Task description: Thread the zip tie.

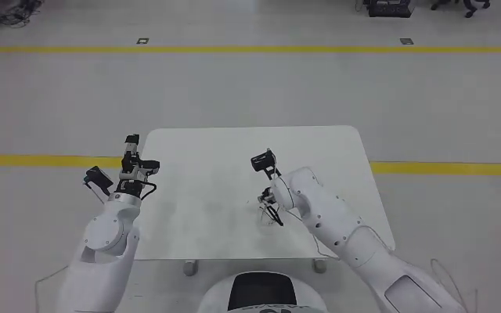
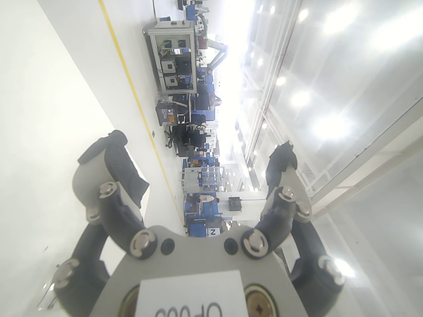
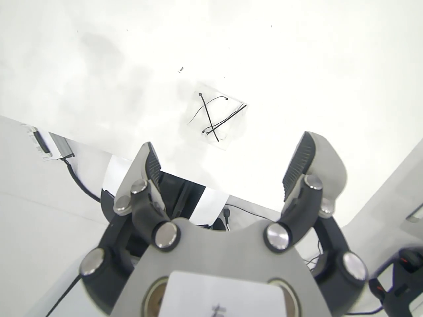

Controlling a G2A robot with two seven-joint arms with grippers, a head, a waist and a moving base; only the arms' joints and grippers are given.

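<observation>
From the top view, the white table (image 1: 203, 235) stands on a pale floor crossed by yellow lines (image 1: 235, 49). The left arm (image 1: 109, 227) sits at the table's left edge, and its jaws are out past that edge. The right arm (image 1: 329, 215) reaches over the table's middle with its jaws pointing down, some way above the surface.

In the left wrist view, the left jaws stand wide apart with nothing between them. They face out across the room toward equipment racks (image 2: 172, 57). A white label (image 2: 191, 292) on the base carries print that is cut off at the edge.

In the right wrist view, the right jaws are spread wide and empty above the table. Beyond them, black zip ties (image 3: 211, 121) lie crossed over one another on a clear plastic sheet (image 3: 231, 133) near the table's edge. A white label (image 3: 228, 295) with partly hidden print sits on this base too.
</observation>
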